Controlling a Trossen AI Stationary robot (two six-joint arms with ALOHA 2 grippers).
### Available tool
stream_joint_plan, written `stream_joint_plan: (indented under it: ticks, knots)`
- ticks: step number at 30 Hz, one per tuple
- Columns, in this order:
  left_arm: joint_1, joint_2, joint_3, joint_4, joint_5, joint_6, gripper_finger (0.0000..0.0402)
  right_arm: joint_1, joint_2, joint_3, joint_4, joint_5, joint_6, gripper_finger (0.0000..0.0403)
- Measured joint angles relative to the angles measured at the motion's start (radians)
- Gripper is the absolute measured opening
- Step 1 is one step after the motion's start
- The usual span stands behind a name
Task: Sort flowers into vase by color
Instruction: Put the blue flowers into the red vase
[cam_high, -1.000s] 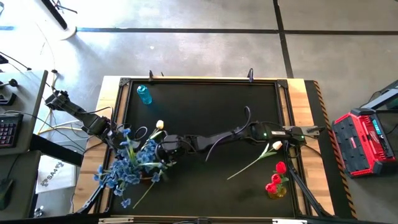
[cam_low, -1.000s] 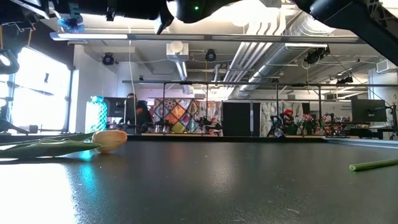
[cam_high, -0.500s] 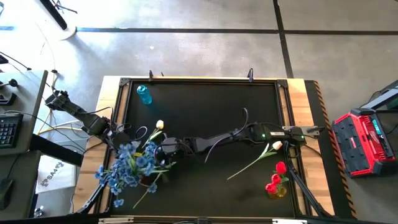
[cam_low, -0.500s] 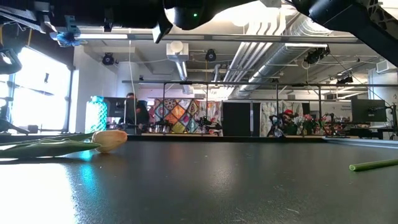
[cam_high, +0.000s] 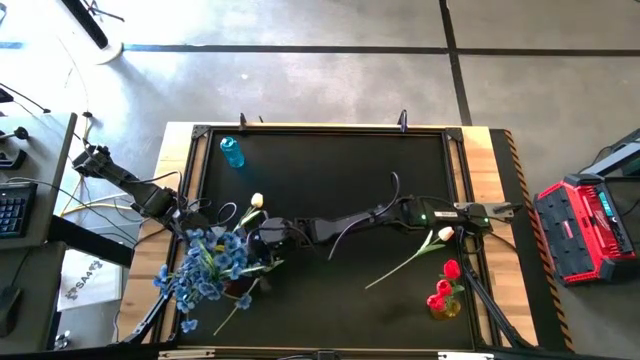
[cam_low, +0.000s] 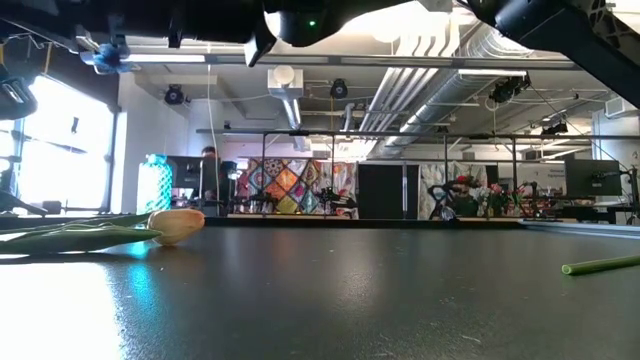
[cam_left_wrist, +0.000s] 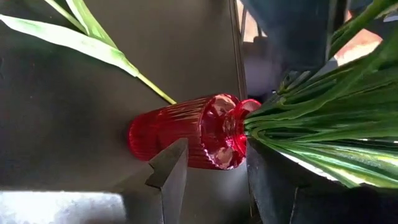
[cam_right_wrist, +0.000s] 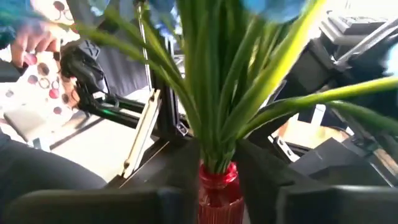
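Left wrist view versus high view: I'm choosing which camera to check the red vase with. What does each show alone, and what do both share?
Only the left wrist view shows the ribbed red vase with stems entering its mouth. Only the high view shows the blue bottle, the yellow vase of red tulips and a loose cream tulip. Both show the blue spray's green stems and the dark table.

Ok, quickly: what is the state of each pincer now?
Left pincer: at the red vase; a grip cannot be told.
Right pincer: open, around the stems of the blue flowers.
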Motion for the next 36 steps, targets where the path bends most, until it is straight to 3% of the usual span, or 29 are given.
stream_joint_plan:
  ticks: [8, 17, 21, 30, 36]
  knots:
    - [0.000, -0.001, 0.054, -0.017, -0.009, 0.054, 0.0147, 0.000, -0.020, 0.000, -0.014, -0.002, 0.024, 0.0166]
    - [0.000, -0.012, 0.172, -0.205, -0.108, 0.167, 0.0161, 0.000, -0.088, 0.001, -0.111, -0.002, 0.071, 0.0174]
    - [-0.001, -0.014, 0.218, -0.337, -0.206, 0.182, 0.0165, 0.000, -0.121, 0.001, -0.161, 0.006, 0.071, 0.0174]
    - [0.008, -0.018, 0.283, -0.494, -0.538, 0.105, 0.0165, -0.022, -0.241, 0.002, -0.330, 0.043, 0.066, 0.0174]
    - [0.084, -0.018, 0.283, -0.517, -0.577, 0.112, 0.0165, -0.052, -0.300, 0.002, -0.472, 0.122, 0.048, 0.0174]
